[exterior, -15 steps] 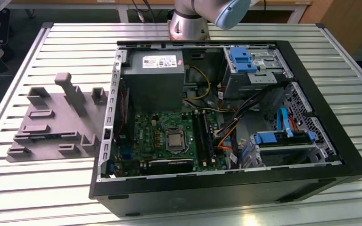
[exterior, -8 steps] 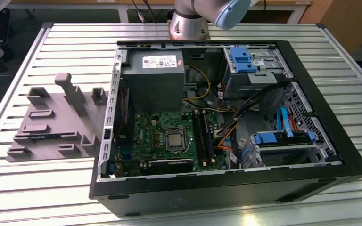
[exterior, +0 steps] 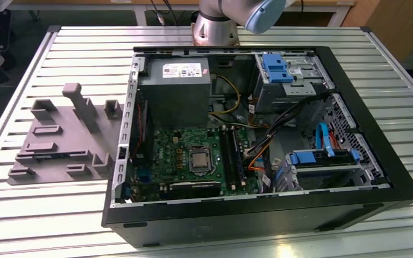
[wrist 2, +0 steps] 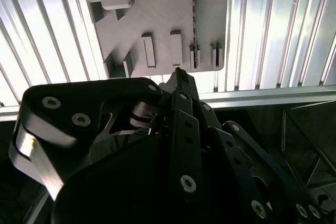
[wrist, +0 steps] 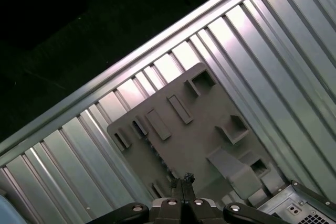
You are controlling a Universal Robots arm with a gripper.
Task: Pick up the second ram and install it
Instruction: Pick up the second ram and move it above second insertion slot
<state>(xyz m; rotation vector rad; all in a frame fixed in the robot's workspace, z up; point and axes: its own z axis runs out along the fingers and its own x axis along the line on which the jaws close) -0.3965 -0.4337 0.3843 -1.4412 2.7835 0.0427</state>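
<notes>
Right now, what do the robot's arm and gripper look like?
The arm is a silver-grey cylindrical segment with a pale blue joint cap. In the second wrist view, the gripper is matte black: flat linkage bars dotted with silver rivets, narrowing to slim fingertips.

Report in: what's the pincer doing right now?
Pincer shut, empty, above grey holder. Memory stick seemingly edge-on in holder, untouched. Nothing in the way.

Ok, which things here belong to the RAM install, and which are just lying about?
Job: second ram, apparently standing in the gray holder; gripper, shut, over the holder; black memory slots.
Lying about: power supply; blue drive brackets; cable bundle.
</notes>
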